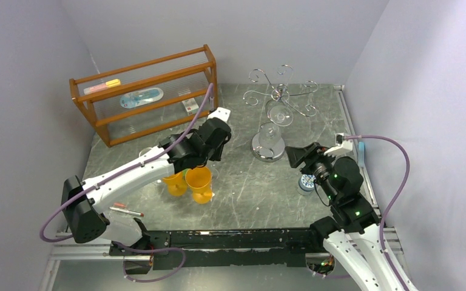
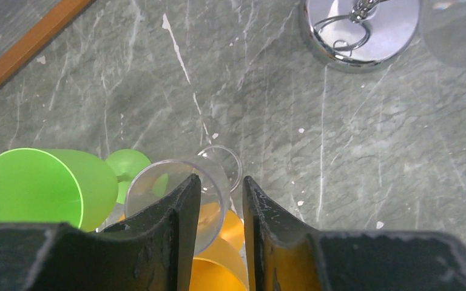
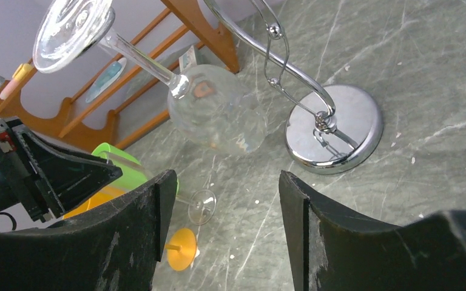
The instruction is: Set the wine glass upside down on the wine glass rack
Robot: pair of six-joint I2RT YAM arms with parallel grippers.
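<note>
Left tool (image 2: 219, 182): narrowly apart over standing clear wine glass (image 2: 158, 182). Right tool (image 3: 226, 182): wide apart, empty, facing wine glass rack (image 3: 340, 130).

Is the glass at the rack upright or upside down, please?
Upside down: the glass hangs foot-up from the rack, bowl lowest.

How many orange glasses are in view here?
2. One orange glass is on the table under the left arm; the second orange glass is just right of it. The arm may hide more.
</note>
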